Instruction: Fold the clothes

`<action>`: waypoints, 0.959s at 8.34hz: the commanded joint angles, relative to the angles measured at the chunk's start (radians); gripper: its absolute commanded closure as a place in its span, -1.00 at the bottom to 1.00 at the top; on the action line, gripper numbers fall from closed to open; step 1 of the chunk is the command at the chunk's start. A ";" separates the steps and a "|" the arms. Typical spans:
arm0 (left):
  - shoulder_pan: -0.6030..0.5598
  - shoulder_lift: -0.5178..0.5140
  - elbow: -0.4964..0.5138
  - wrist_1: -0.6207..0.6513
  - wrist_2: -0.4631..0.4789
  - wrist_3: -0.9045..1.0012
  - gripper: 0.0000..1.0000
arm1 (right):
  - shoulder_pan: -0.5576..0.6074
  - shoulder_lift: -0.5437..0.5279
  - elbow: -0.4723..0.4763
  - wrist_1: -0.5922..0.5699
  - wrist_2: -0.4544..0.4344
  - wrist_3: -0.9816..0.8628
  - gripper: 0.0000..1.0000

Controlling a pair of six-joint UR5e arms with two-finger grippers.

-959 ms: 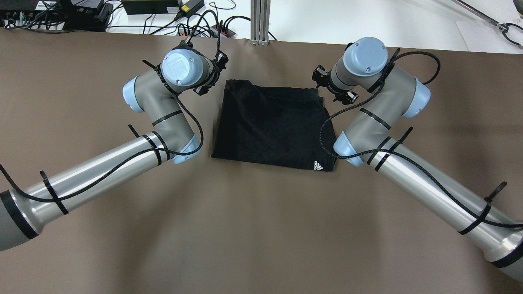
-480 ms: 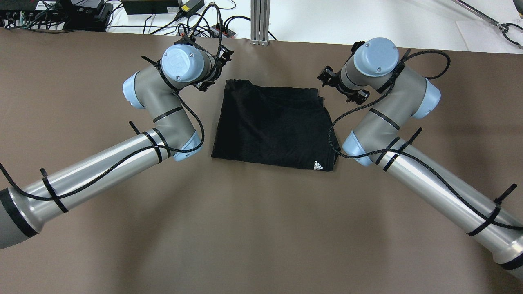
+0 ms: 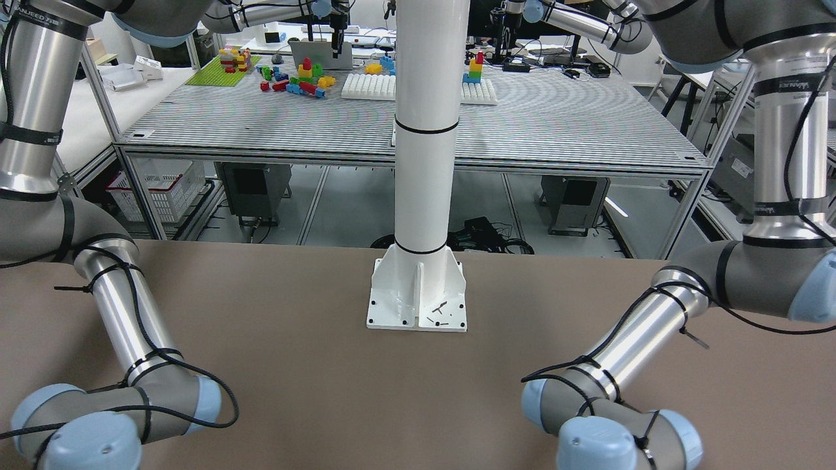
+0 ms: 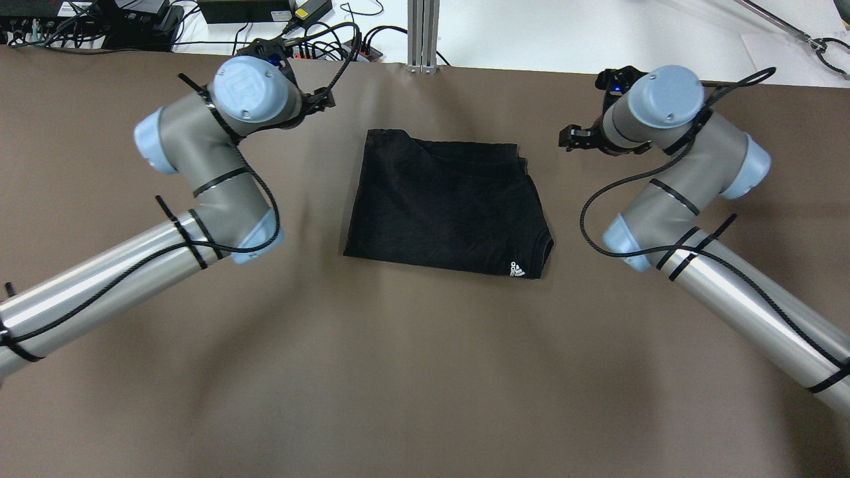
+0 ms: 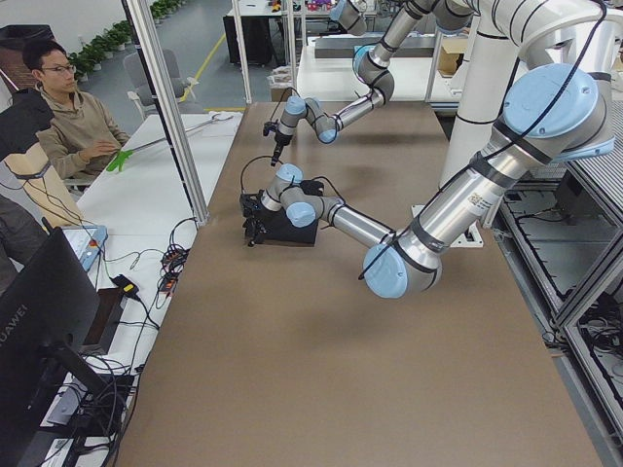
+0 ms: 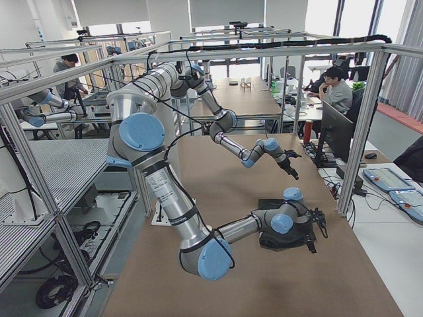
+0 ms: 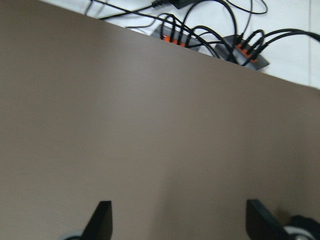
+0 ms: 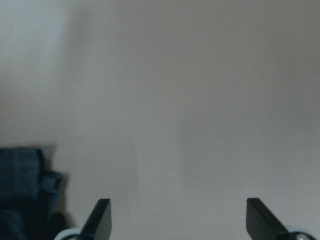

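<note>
brown tabletop (image 4: 425, 385) | white pole (image 3: 426, 163) | striped workbench (image 3: 555, 124) | grey floor (image 3: 353, 202) | daylit windows (image 6: 317, 18)

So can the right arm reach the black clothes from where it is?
Probably yes. The right gripper hangs open beside the black clothes, not touching them, with only bare table between and nothing in the way.

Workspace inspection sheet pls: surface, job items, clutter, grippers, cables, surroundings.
Surface: brown table cover; white pole base stands on it at the robot's side.
Job's things: black garment lies folded flat and roughly rectangular, white logo at one corner, touched by neither gripper.
Clutter: small dark bits on the pole base.
Grippers: left gripper open over bare cover; right gripper open, beside the garment.
Cables: black cables strapped along both arms; power strip beyond the far edge.
Surroundings: seated person; bench with coloured blocks.
</note>
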 commanded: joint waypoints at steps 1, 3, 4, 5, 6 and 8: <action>-0.159 0.292 -0.318 0.175 -0.011 0.552 -0.89 | 0.141 -0.090 0.004 0.007 -0.003 -0.347 -0.90; -0.314 0.458 -0.398 0.134 -0.075 0.827 -0.89 | 0.273 -0.156 0.018 0.007 -0.013 -0.696 -0.90; -0.391 0.530 -0.397 0.052 -0.162 0.946 -0.89 | 0.337 -0.165 0.017 0.005 -0.011 -0.806 -0.90; -0.481 0.584 -0.372 -0.008 -0.263 1.064 -0.89 | 0.412 -0.188 0.017 0.001 -0.005 -0.878 -0.90; -0.570 0.583 -0.292 -0.018 -0.347 1.178 -0.89 | 0.480 -0.200 0.017 -0.003 0.004 -0.975 -0.90; -0.745 0.576 -0.214 -0.052 -0.490 1.343 -0.89 | 0.591 -0.254 0.020 0.002 0.087 -1.084 -0.90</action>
